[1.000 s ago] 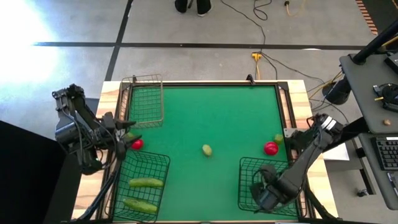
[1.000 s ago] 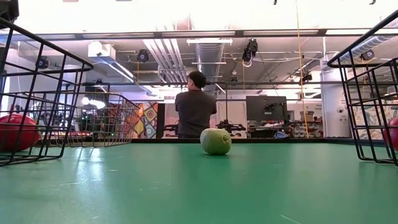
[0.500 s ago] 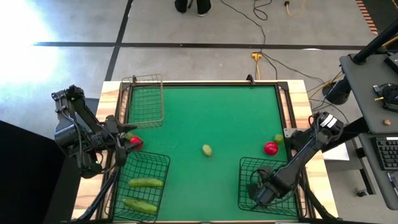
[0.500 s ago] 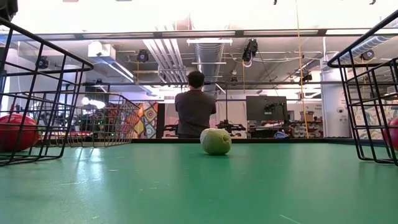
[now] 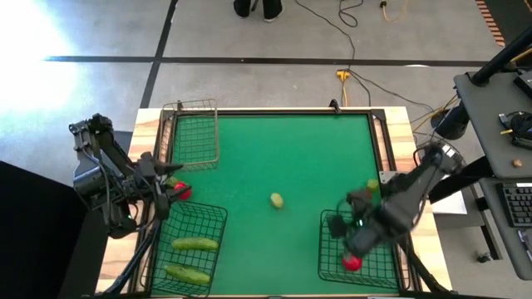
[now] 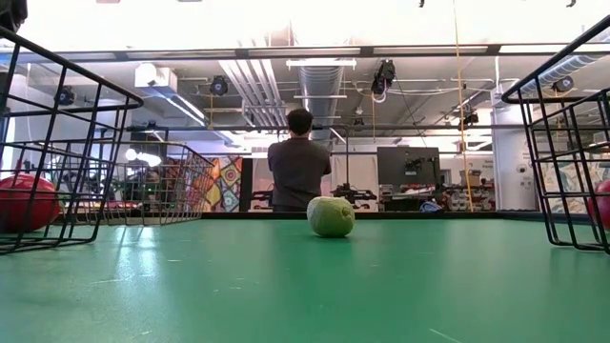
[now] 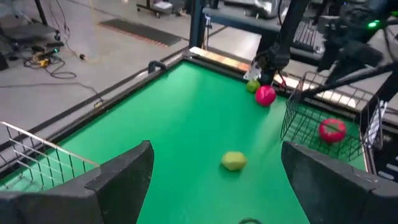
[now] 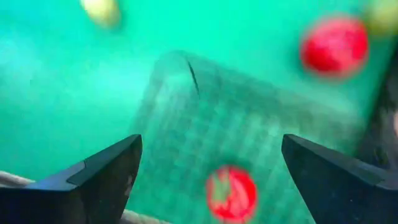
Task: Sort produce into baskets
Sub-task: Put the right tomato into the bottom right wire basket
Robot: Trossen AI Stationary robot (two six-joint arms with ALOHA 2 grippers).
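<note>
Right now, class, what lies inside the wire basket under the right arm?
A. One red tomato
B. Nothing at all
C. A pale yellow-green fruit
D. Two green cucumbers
A. In the high view a single red tomato lies inside the right basket, below the open right gripper; the right wrist view shows it too, on the mesh floor. The two cucumbers are in the left basket.

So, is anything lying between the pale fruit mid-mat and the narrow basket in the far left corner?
Nothing visible. Only bare green mat lies between the pale fruit and the narrow basket. The red tomato sits off that line, by the cucumber basket.
</note>
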